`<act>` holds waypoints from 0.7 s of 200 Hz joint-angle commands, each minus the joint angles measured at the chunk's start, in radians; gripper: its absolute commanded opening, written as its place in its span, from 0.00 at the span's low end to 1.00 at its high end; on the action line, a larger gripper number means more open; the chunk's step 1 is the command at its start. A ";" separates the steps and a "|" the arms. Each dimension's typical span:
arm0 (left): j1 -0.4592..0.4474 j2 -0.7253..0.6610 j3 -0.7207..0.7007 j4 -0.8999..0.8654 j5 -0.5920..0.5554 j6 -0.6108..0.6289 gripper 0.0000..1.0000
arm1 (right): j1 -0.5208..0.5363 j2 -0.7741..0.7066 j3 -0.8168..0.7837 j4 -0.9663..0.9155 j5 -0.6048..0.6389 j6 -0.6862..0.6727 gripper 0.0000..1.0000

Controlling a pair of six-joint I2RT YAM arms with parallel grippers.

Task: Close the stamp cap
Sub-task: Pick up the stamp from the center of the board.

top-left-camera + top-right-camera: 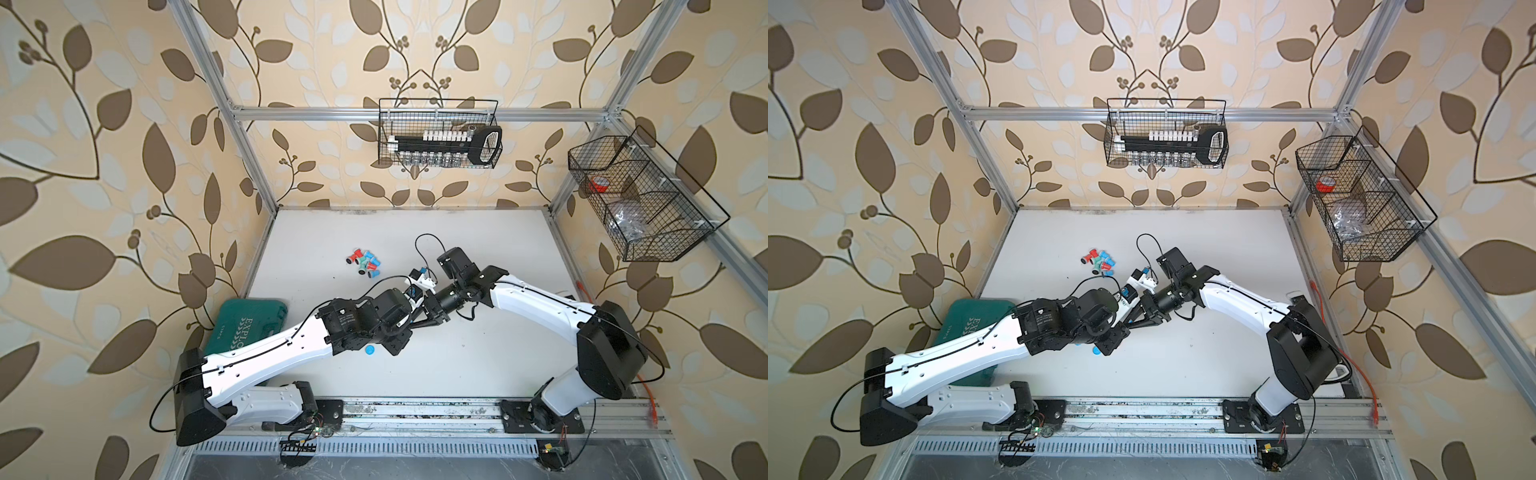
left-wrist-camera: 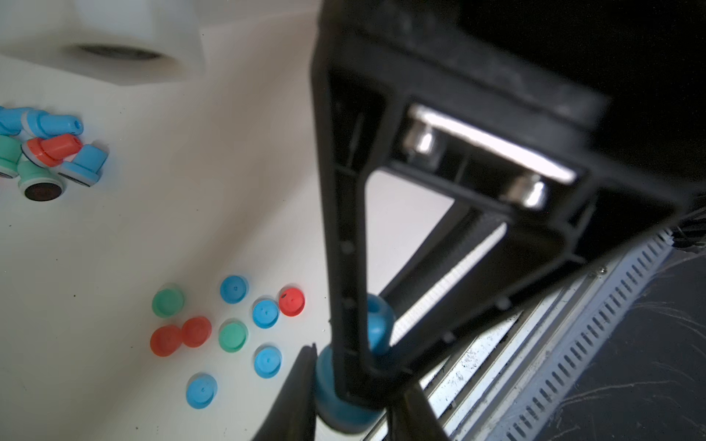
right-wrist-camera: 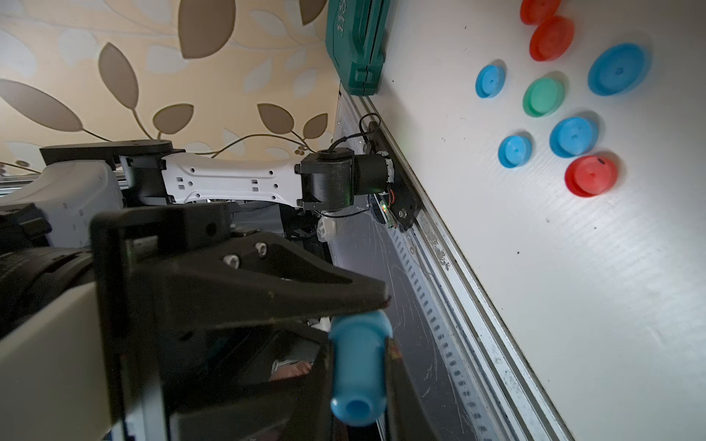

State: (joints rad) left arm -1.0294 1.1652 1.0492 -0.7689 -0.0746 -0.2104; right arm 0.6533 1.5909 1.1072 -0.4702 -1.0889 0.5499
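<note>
A blue stamp point(image 2: 376, 324) hangs above the table between my two grippers. My left gripper point(image 2: 351, 401) is shut on its wide base point(image 2: 324, 389). My right gripper point(image 3: 359, 382) is still part open around its narrow handle point(image 3: 357, 366), and its black finger frame crosses the left wrist view. Both grippers meet over the table's middle in both top views, left gripper point(image 1: 405, 330) and right gripper point(image 1: 419, 322), and the stamp is hidden there. The stamp's face does not show. Several loose caps, blue point(image 2: 201, 390), green point(image 2: 233, 335) and red point(image 2: 291, 301), lie on the table below.
A heap of several blue, red and green stamps point(image 1: 363, 262) point(image 1: 1099, 262) lies further back. A blue cap point(image 1: 370, 350) peeks out beside the left arm. A green case point(image 1: 245, 324) sits at the left edge. Wire baskets point(image 1: 438, 133) hang on the walls.
</note>
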 commanded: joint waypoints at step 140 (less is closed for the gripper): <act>-0.001 -0.015 0.009 -0.031 -0.061 0.005 0.65 | 0.051 0.053 0.134 -0.273 0.019 -0.194 0.00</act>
State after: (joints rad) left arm -1.0336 1.1641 1.0489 -0.7971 -0.0628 -0.1925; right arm 0.6834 1.6382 1.2011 -0.6807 -1.0733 0.3904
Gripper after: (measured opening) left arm 0.568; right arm 0.128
